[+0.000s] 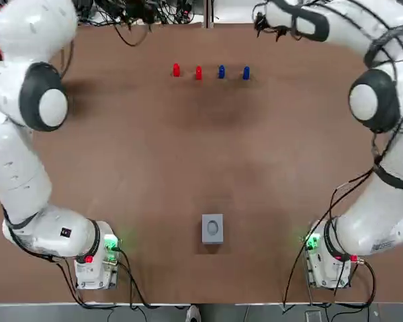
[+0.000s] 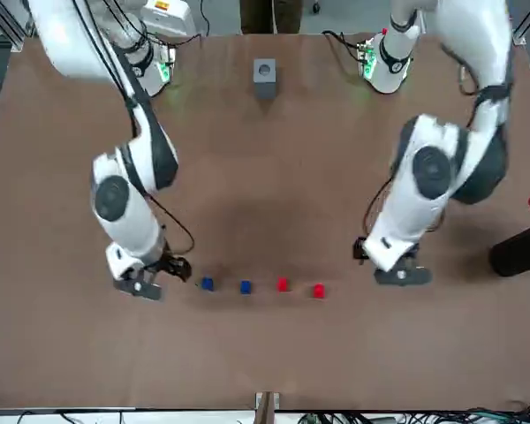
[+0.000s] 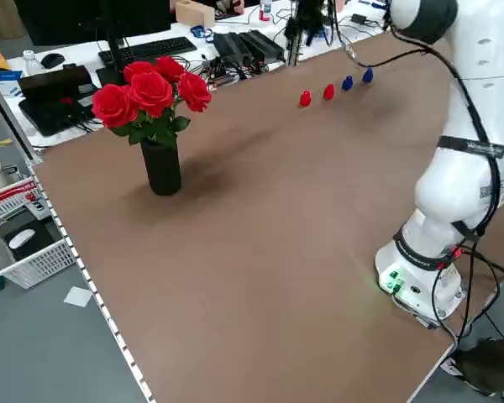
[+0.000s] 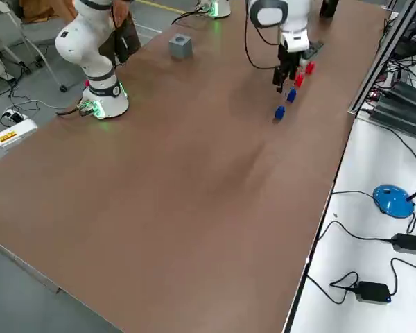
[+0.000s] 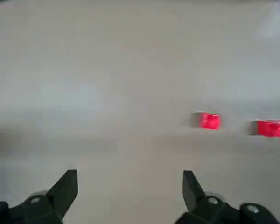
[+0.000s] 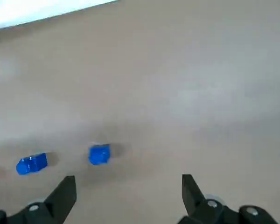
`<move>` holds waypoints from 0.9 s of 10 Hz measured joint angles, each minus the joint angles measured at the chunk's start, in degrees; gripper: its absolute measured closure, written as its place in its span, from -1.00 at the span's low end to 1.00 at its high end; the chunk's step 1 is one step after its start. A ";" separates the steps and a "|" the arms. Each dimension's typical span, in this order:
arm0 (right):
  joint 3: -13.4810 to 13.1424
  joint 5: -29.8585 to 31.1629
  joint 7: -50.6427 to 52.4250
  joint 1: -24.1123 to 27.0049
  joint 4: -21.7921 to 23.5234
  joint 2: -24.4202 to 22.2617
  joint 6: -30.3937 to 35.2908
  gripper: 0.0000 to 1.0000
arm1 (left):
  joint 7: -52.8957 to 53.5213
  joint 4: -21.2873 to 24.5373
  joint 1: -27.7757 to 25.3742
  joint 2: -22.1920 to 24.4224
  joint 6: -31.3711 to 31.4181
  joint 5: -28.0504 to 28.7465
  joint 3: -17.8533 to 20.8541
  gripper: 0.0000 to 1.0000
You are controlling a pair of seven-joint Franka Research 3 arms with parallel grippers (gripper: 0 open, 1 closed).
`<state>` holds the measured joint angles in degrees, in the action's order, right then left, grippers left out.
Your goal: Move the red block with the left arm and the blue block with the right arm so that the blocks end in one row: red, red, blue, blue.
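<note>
Order looks done. My left claw (image 5: 128,179), right claw (image 6: 128,182) wide, empty; sloppy retreat could clip nearest red block (image 5: 209,121), blue block (image 6: 99,154).

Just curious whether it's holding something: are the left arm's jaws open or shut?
Open. The left gripper has its jaws spread wide, with only bare table between them; the red blocks sit apart from it.

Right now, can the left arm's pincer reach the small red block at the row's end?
Probably yes: the open left pincer sits beside that small red block, and only bare brown table lies between them.
</note>
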<state>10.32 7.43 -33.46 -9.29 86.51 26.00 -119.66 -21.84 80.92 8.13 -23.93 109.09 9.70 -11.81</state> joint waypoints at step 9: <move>-19.56 -7.33 38.42 4.42 9.67 -33.59 31.65 -1.00 | 15.07 0.76 -9.05 18.36 -18.49 -8.13 8.51 -0.98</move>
<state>-9.24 0.10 4.95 -4.87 96.18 -7.59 -88.01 -6.78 81.68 -0.93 -5.57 90.60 1.57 -3.30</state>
